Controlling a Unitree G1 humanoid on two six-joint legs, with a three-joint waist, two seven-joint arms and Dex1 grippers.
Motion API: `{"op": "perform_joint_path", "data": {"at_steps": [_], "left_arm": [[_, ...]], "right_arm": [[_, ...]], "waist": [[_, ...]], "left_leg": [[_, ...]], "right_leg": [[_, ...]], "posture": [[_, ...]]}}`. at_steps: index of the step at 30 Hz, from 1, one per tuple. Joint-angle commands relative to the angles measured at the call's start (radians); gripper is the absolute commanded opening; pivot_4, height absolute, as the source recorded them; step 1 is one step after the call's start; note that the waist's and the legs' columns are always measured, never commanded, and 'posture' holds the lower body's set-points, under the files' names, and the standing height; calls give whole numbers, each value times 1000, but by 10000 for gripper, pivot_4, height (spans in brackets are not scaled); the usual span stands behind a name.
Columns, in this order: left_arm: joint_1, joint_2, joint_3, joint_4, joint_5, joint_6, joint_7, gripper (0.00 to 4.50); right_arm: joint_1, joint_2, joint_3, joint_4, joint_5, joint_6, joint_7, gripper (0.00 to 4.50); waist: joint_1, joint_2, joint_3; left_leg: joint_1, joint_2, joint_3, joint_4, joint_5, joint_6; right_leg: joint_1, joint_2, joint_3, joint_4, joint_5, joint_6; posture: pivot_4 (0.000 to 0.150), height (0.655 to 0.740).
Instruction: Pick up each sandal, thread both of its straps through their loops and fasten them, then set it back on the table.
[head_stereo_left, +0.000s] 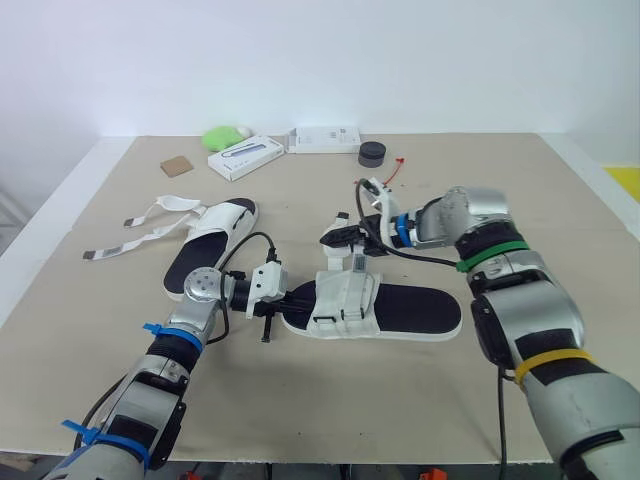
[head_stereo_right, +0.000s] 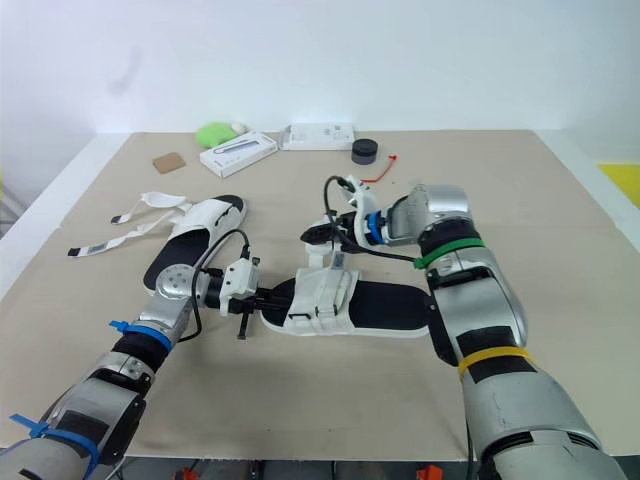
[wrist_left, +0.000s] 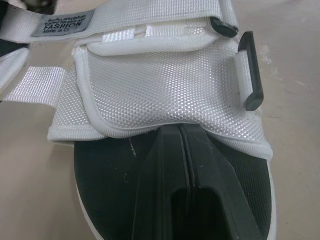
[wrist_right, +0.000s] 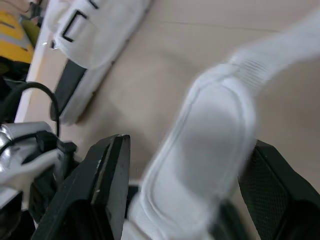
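Sandal (head_stereo_left: 400, 310) lies in the middle of the table (head_stereo_left: 300, 400), one strap (wrist_right: 220, 100) raised at 12 o'clock inside the right gripper (wrist_right: 190, 145), whose fingers are part open. Left gripper (wrist_left: 181, 131), fingers pressed together, rests on the sole's (wrist_left: 110, 190) 9 o'clock end.

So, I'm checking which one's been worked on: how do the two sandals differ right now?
The left sandal lies alone, its straps trailing loose across the table; one of the middle sandal's straps sits over its upper, the other stretches off its far side. The left sandal lies slantwise; the middle one lies crosswise. The left pincer rests on the middle sandal; nothing touches the left sandal. Both are white with black footbeds.
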Motion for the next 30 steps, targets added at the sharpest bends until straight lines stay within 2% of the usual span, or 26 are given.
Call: {"op": "perform_joint_path", "data": {"at_steps": [1,11,19,30], "left_arm": [[97,37,-80,101,123,64,4,0],[75,73,-90,103,141,72,-18,0],[80,75,-101,97,142,67,-25,0],[91,65,-100,91,135,69,-18,0]], "right_arm": [[-55,17,-64,46,-38,-58,26,33854],[-120,61,-196,170,-133,-207,17,33854],[-156,97,-344,225,-123,-289,-55,33854],[-158,106,-373,233,-189,-316,-47,33854]], "waist": [[0,0,0],[-6,0,1],[-25,0,2],[-29,0,2]], "left_leg": [[0,0,0,0,0,0],[0,2,0,0,0,0],[0,2,-1,0,2,3],[0,2,0,0,3,5]], "right_leg": [[0,0,0,0,0,0],[-1,3,0,1,1,0],[0,4,3,3,4,-3],[-1,4,4,3,4,-4]], "posture": [[1500,7400],[1500,7400],[1500,7400],[1500,7400]]}}
